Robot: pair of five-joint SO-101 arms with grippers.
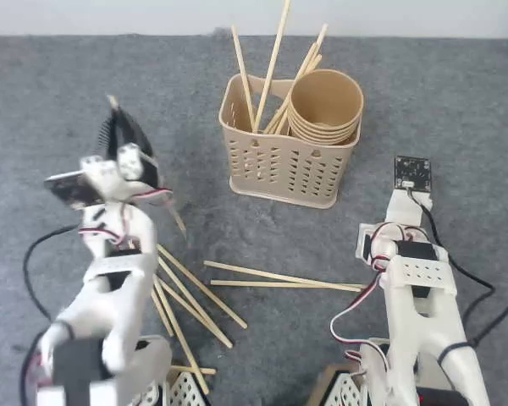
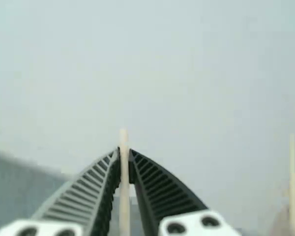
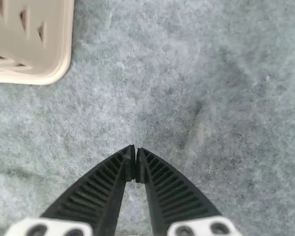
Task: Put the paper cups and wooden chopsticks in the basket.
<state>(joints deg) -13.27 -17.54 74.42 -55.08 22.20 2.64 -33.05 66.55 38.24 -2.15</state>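
Two robot arms sit side by side on a grey, carpet-like surface [image 1: 457, 101], seen from above. Near the far edge, between the arms, stands a beige perforated basket [image 1: 288, 165]. A stack of brown paper cups [image 1: 326, 101] fills its right side. Several wooden chopsticks [image 1: 273, 51] stand upright and leaning in its left side, beside the cups.

The left arm is raised, to the left of the basket and apart from it. The left fingers [image 2: 152, 187] are closed on a single chopstick [image 2: 123, 137], which runs up between them and pokes out just past their tips.

The right fingers [image 3: 162, 187] are pressed together with nothing between them. They point down at bare grey surface just beside a bottom corner of the basket.

More loose chopsticks lie flat on the surface nearer the arms. A pair [image 1: 279, 277] lies almost side by side between the two arms. A fanned cluster [image 1: 190, 296] lies beside the left arm's base.
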